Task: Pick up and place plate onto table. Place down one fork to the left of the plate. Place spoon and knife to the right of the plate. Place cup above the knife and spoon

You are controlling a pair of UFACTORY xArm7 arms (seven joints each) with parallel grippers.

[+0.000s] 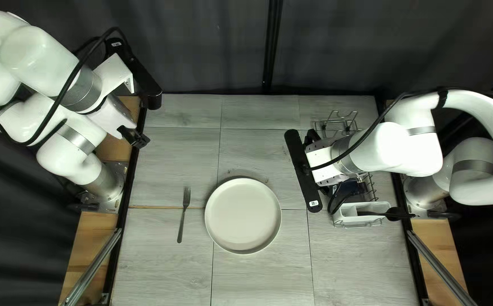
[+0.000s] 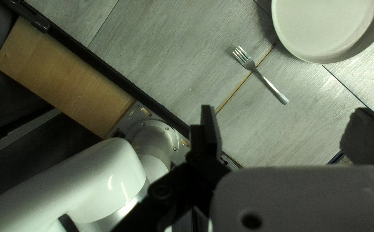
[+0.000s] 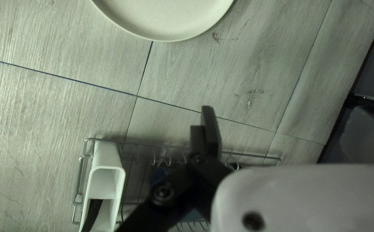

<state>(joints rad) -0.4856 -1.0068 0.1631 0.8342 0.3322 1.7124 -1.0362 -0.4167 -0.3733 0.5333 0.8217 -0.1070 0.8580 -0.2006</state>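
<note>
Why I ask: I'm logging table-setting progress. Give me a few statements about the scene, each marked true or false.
1. The plate lies flat on the table. True.
2. In the top left view, the fork lies right of the plate. False: it lies left of it, not touching it.
3. A spoon and a knife lie on the table beside the plate. False: only the fork lies beside it.
4. A white holder sits in the wire rack. True.
</note>
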